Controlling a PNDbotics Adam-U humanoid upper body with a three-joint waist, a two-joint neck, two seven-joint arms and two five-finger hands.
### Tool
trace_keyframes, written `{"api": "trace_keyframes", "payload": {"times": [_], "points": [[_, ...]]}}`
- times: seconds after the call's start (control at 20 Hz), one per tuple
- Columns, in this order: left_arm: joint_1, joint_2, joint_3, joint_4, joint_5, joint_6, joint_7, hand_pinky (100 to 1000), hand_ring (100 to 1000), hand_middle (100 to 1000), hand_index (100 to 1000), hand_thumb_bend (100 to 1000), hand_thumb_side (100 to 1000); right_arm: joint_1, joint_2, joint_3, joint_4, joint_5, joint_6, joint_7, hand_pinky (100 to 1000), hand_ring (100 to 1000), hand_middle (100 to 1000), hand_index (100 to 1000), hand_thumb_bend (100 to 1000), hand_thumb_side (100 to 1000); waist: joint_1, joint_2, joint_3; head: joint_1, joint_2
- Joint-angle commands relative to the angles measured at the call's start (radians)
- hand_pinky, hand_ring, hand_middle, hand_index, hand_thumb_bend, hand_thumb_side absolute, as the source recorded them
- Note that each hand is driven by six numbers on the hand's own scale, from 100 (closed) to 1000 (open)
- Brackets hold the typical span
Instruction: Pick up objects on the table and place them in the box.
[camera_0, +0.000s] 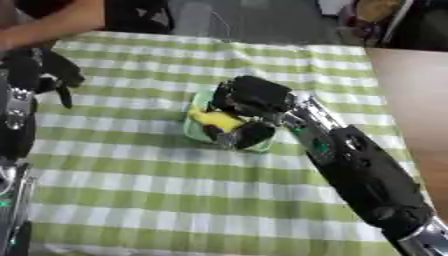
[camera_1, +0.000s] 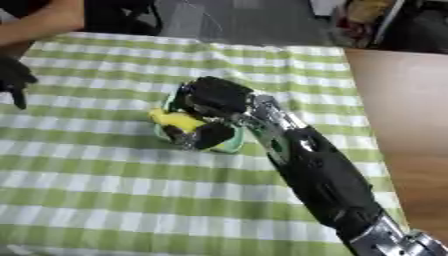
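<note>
My right arm comes in from the lower right, black shell with silver joints, running diagonally up-left across the green-and-white checked tablecloth. At its end my right hand sits over the box, a small pale-green translucent container, rounded corners, looks like thin plastic, mid-table. Fingers are curled down into it, thumb on the near side; between them a yellow object, smooth, elongated, long axis running roughly left to right and tilted down to the right. It lies directly under my palm, inside the box walls. I can't tell whether the fingers are touching it or just next to it, so I won't call it held or let go. The box rim on the hand's side is hidden. My read: this one is at the grasping stage. My left hand is up at the far left edge, fingers relaxed and hanging, holding nothing, well apart from the box. Right hand is plainly the nearer one.
</note>
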Motion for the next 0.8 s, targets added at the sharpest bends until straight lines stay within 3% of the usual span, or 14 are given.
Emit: {"api": "trace_keyframes", "payload": {"times": [0.05, 0.8], "points": [[-0.013, 0.011, 0.002, -0.016, 0.001, -0.001, 0.0, 238, 483, 502, 435, 597, 999, -0.035, -0.017, -0.013, -0.013, -0.002, -0.004, 0.007, 100, 100, 212, 426, 100, 786, 0.005, -0.012, 0.002, -0.004, -0.001], [-0.016, 0.01, 0.002, -0.017, 0.001, 0.0, 0.0, 237, 482, 502, 435, 598, 999, -0.082, -0.033, -0.053, 0.056, -0.009, -0.002, 0.05, 100, 100, 209, 418, 100, 770, 0.006, -0.008, 0.006, -0.004, -0.005]]}}
